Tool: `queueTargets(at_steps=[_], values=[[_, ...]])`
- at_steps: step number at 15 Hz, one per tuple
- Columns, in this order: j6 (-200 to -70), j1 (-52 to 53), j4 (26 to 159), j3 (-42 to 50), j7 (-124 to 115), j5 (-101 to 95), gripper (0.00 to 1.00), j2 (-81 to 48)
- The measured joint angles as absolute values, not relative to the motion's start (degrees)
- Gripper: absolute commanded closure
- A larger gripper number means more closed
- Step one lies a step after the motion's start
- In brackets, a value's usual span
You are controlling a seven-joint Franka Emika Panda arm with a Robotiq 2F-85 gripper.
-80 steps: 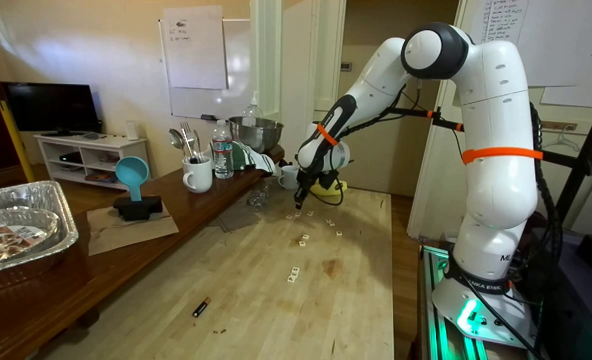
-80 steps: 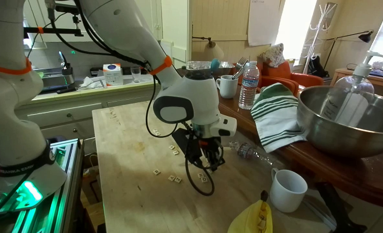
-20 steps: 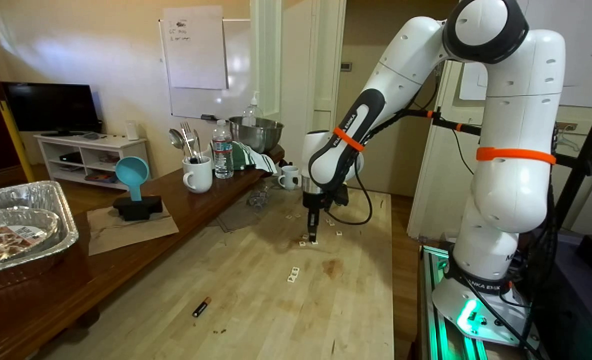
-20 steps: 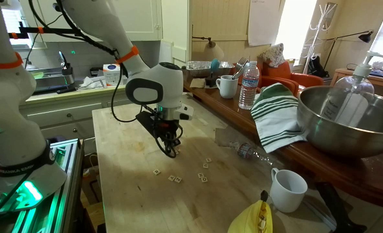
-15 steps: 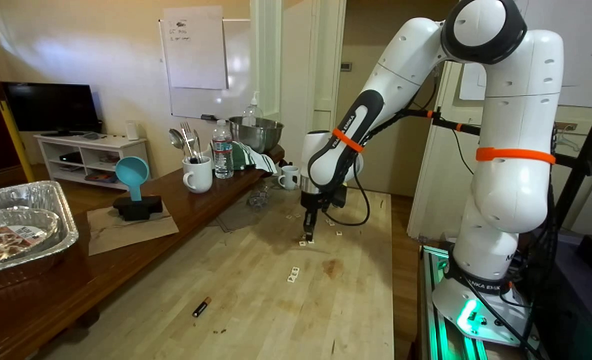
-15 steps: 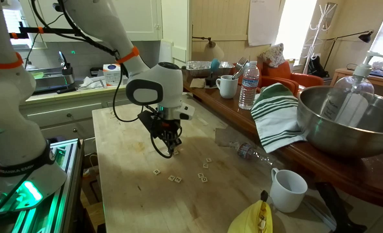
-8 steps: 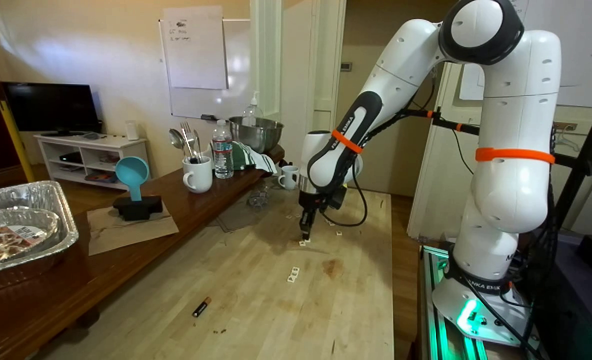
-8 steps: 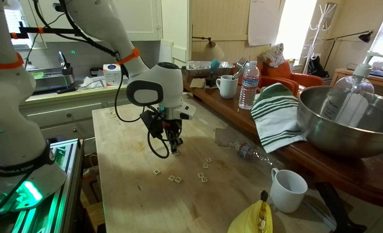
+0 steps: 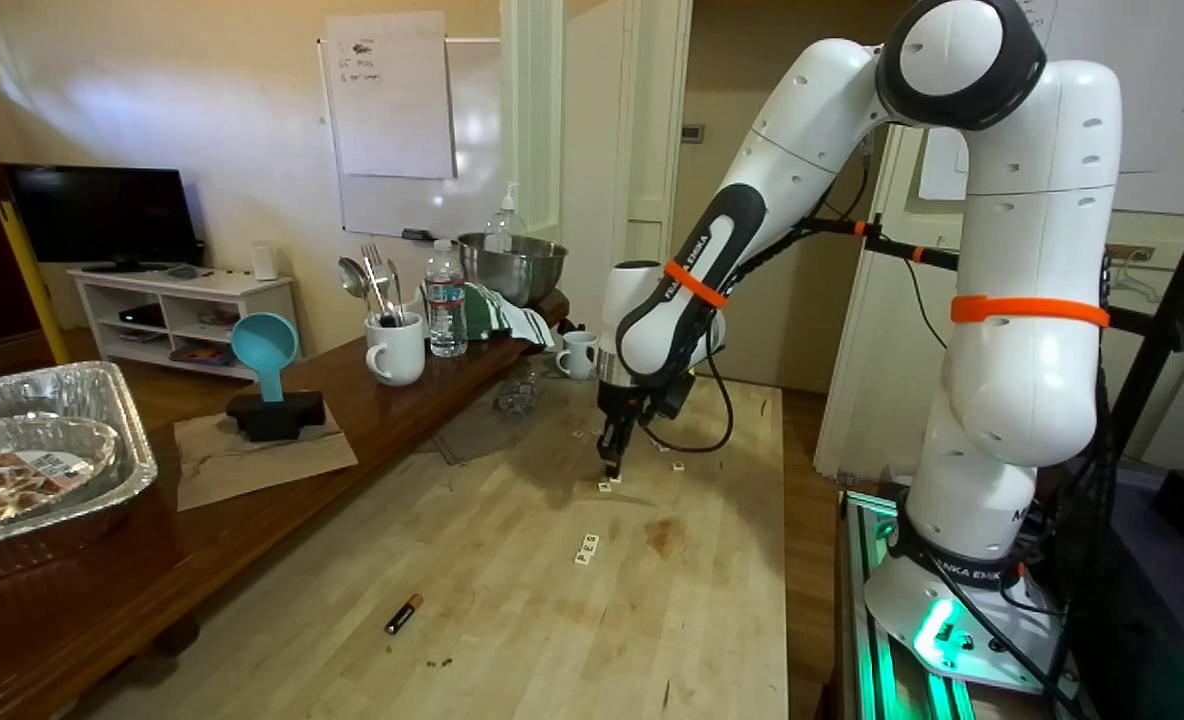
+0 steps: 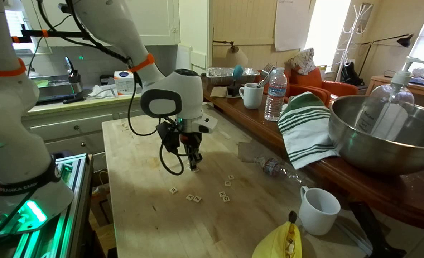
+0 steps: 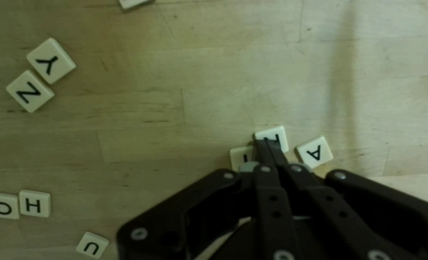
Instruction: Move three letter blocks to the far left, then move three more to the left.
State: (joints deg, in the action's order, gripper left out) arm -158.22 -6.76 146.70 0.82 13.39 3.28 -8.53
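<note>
My gripper (image 11: 269, 143) is shut, its fingertips together over the T block (image 11: 282, 139), with nothing seen between them. The I block (image 11: 238, 159), partly hidden, lies left of the fingertips in the wrist view. The A block (image 11: 316, 151) lies right of them, slightly apart from T. In both exterior views the gripper (image 9: 611, 470) (image 10: 194, 167) points down at table height by these blocks. More pale letter blocks lie about: Y (image 11: 51, 60), Z or N (image 11: 30, 91), O (image 11: 3, 206), H (image 11: 35, 203), U (image 11: 93, 245) and W (image 10: 173, 190). A P, E, S row (image 9: 587, 549) stands nearer that camera.
A battery (image 9: 403, 614) lies on the wooden table (image 9: 512, 640). A crumpled plastic bottle (image 10: 276, 168), white mug (image 10: 319, 210), yellow bowl-shaped thing (image 10: 280, 240) and dark-handled item (image 10: 373, 229) are near the far end. A raised brown counter (image 9: 352, 440) borders the table.
From the farther blocks, my gripper has moved over to the A and I blocks, where the T block now lies too. Over the last second, gripper and T shifted slightly left; the wrist turned slightly.
</note>
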Motion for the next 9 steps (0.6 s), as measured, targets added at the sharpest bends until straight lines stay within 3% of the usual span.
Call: queueTargets(at_steps=[9], values=[[-158.3,-6.7,146.4,1.8,12.4,1.7,1.00,-8.7]])
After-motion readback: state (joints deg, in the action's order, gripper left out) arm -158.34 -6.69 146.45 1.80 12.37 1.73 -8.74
